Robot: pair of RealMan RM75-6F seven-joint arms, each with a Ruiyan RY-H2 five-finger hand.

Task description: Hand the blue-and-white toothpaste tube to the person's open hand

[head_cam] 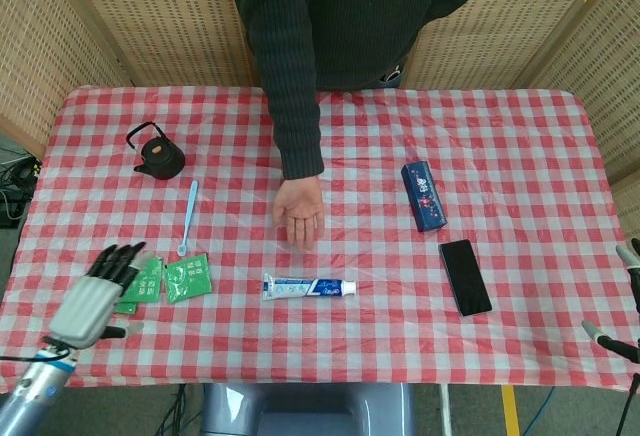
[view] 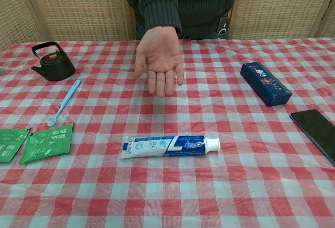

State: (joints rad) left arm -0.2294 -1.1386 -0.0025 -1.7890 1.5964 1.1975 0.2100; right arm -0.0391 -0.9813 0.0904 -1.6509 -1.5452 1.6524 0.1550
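We see the blue-and-white toothpaste tube (head_cam: 308, 286), marked with a large "7", lying flat on the checked tablecloth (head_cam: 520, 146), white cap rightward, just below the person's open hand (head_cam: 300, 214). The left hand (head_cam: 98, 294) hovers over the green sachets (head_cam: 185, 278), fingers extended and holding nothing. Of the right hand (head_cam: 622, 306) we see only spread fingertips at the table's edge.

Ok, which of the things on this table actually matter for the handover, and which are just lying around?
Part of the job:
toothpaste tube
person's open hand
left hand, raised near the green packets, holding nothing

Just lying about:
black teapot
light blue spoon
green packets
blue box
phone
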